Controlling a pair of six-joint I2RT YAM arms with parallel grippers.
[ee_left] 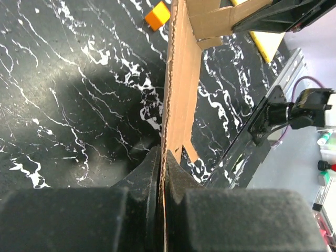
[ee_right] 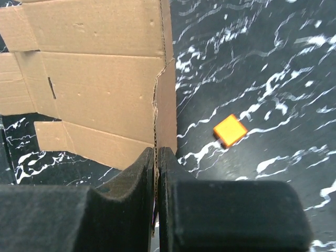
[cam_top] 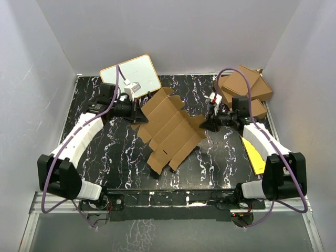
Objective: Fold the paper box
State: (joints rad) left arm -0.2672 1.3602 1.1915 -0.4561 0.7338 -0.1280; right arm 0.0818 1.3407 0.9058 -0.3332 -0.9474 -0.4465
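At mid tabletop (cam_top: 121, 152), left gripper (cam_top: 137, 113) and right gripper (cam_top: 206, 125) clamp opposite edges of the box (cam_top: 170, 128); it looks light, stiff, best held edgewise.

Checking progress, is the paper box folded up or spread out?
Spread out: the paper box is one open sheet, flaps splayed, no walls formed.

The box (cam_top: 170, 131) is plain matt corrugated cardboard, with rough, perforated edges. The surface (cam_top: 115, 157) is smooth black marble-look stuff with a slight sheen. The right end effector (ee_right: 157, 157) looks like matt, grainy black plastic.
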